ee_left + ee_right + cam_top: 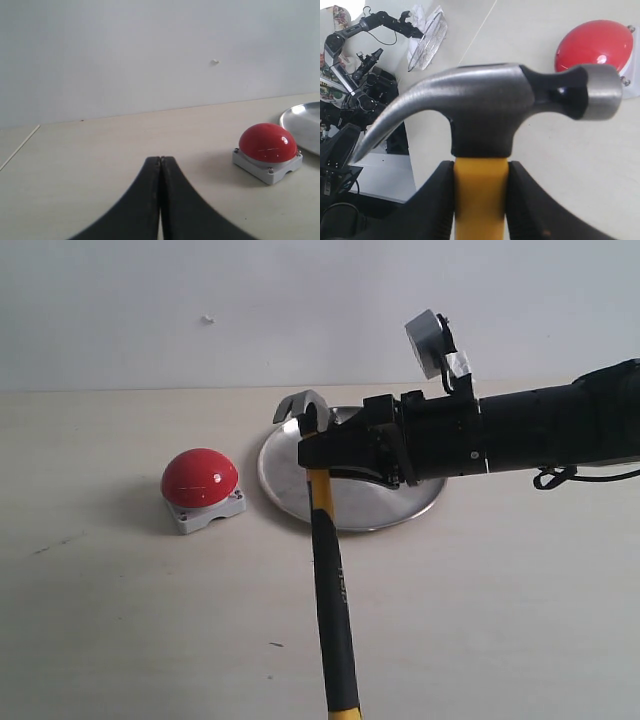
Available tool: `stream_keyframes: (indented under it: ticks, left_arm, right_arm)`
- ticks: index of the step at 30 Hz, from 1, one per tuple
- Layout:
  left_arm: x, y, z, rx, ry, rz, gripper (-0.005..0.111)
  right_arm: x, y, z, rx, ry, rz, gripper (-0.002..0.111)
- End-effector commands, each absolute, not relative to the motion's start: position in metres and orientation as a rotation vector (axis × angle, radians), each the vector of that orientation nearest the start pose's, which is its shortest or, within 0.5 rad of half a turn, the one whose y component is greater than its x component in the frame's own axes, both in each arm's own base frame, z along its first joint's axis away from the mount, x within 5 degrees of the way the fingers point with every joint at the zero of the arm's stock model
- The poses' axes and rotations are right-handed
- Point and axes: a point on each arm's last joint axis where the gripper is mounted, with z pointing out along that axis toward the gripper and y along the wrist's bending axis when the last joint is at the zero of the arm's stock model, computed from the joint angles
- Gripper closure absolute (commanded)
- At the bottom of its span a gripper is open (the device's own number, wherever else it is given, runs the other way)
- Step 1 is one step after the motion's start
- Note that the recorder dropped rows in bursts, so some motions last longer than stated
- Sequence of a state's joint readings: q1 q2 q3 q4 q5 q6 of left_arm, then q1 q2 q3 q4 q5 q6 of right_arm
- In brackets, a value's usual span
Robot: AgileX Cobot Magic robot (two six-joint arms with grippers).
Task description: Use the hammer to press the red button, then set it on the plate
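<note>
While your right gripper (pixel 318 458) is clamping the hammer (pixel 335 610) by its yellow neck, head at the left rim of the plate (pixel 400 508), the red button (pixel 200 477) is sitting apart, further left. White handle lettering is blurring beyond reading. Your left gripper (pixel 160 167) is pressing its empty jaws together.

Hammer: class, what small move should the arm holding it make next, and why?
Probably carry the right gripper leftwards and down towards the red button. It grips the hammer at its yellow neck, and the head hangs over the edge of the plate, apart from the dome. The striking face points towards the button.
</note>
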State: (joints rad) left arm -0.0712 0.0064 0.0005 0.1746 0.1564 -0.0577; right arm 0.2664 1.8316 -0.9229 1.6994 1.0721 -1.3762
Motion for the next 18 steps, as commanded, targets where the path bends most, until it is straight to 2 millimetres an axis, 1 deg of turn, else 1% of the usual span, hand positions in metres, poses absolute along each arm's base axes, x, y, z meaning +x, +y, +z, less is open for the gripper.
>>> stream_keyframes:
  ticks: [1, 9, 14, 18]
  left_arm:
    - [0.056, -0.001, 0.200, 0.130, 1.629, 0.058, 0.106]
    - [0.056, -0.001, 0.200, 0.130, 1.629, 0.058, 0.106]
    - [0.056, -0.001, 0.200, 0.130, 1.629, 0.058, 0.106]
    - [0.056, -0.001, 0.200, 0.130, 1.629, 0.058, 0.106]
  right_arm:
    - [0.304, 0.167, 0.209, -0.459, 2.063, 1.605, 0.108]
    - [0.313, 0.170, 0.223, -0.405, 2.057, 1.650, 0.108]
    - [0.317, 0.169, 0.222, -0.349, 2.089, 1.628, 0.108]
    - [0.319, 0.169, 0.222, -0.338, 2.097, 1.602, 0.108]
